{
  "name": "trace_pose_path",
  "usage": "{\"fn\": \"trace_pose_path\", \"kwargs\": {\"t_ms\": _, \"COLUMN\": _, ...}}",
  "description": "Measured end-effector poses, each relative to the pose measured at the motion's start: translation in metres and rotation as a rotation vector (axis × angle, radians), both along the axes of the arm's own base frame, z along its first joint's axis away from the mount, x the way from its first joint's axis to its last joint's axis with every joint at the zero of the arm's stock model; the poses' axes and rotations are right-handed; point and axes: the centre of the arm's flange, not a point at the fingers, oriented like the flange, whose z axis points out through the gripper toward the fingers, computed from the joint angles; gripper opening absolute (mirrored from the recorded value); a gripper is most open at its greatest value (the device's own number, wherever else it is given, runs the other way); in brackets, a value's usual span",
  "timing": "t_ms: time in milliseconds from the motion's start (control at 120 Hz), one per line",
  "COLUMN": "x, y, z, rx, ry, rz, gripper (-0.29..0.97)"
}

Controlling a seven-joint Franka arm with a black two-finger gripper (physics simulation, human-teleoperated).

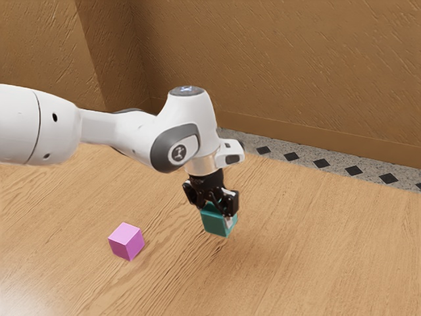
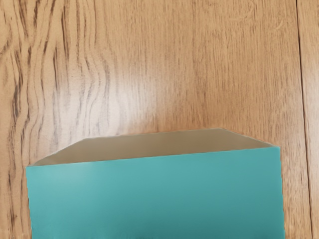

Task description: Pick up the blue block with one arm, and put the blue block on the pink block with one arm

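The blue block (image 1: 219, 224) hangs clamped in the tool (image 1: 218, 210), seemingly just clear of the counter (image 1: 316, 257), so the carry looks underway, and next it needs lifting across and lowering squarely onto the pink block (image 1: 126, 240), well apart from the tool.

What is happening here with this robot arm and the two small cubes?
The white robot arm has its black two-finger gripper shut on the small blue-green cube, holding it by its top, at or just above the wooden table. The small pink cube sits on the table, apart, toward the exterior view's left. The blue-green cube is not yet on the pink one.
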Motion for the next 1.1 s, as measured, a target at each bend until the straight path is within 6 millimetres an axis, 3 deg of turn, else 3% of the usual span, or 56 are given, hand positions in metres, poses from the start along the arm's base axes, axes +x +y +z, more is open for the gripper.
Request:
{"fn": "trace_pose_path", "kwargs": {"t_ms": 117, "x": 0.0, "y": 0.036, "z": 0.001, "rx": 0.037, "ry": -0.005, "rz": 0.031, "gripper": 0.37}}
{"fn": "trace_pose_path", "kwargs": {"t_ms": 492, "x": -0.019, "y": 0.105, "z": 0.005, "rx": 0.084, "ry": -0.021, "rz": 0.079, "gripper": 0.36}}
{"fn": "trace_pose_path", "kwargs": {"t_ms": 858, "x": -0.051, "y": 0.164, "z": 0.011, "rx": 0.11, "ry": -0.031, "rz": 0.116, "gripper": 0.36}}
{"fn": "trace_pose_path", "kwargs": {"t_ms": 1100, "x": -0.066, "y": 0.193, "z": 0.008, "rx": 0.141, "ry": -0.029, "rz": 0.115, "gripper": 0.36}}
